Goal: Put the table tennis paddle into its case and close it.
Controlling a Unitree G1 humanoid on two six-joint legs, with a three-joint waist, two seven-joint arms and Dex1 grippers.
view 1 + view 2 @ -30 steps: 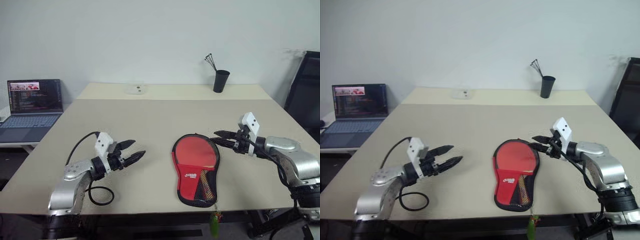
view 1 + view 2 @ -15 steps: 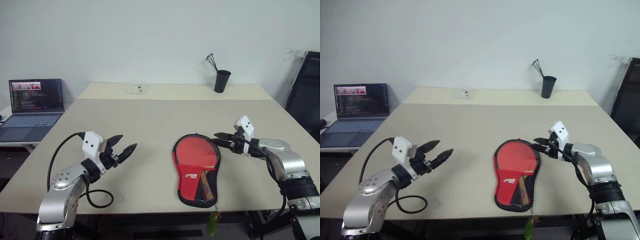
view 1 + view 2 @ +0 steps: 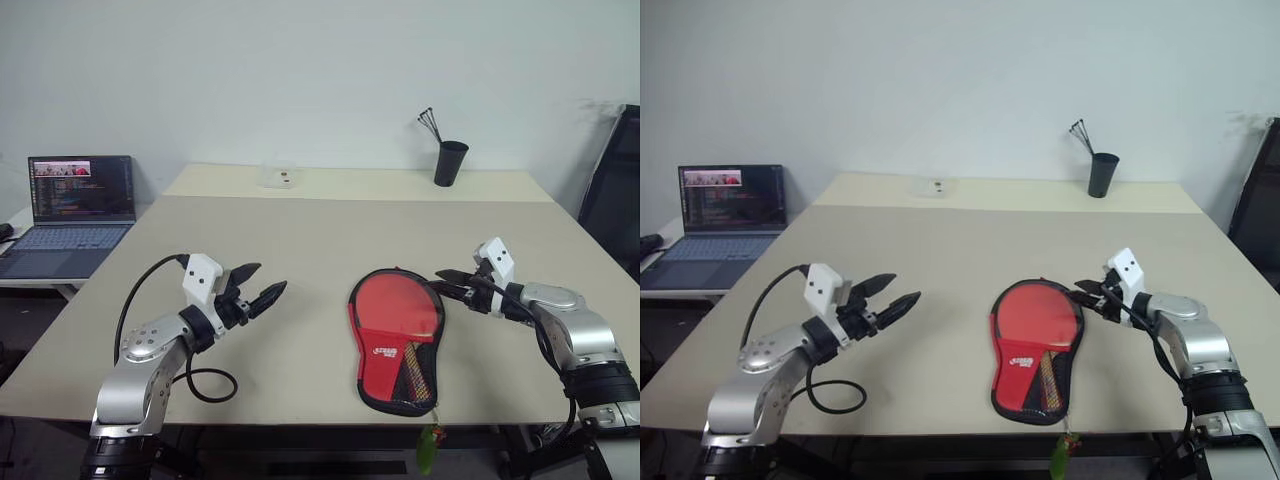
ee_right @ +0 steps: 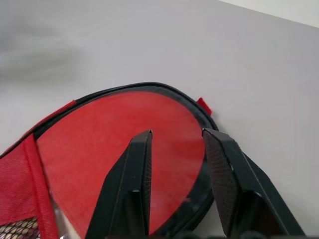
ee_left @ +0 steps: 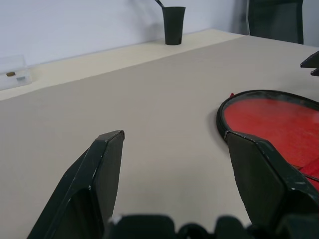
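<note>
Looking at the bench, you see the table tennis paddle lying inside the case at six o'clock, your right gripper part spread by its rim, likely to zip it, your left gripper partly open, empty.

Red case between two end effectors

White lettering on the red case is too small to read; nothing else legible.
</note>
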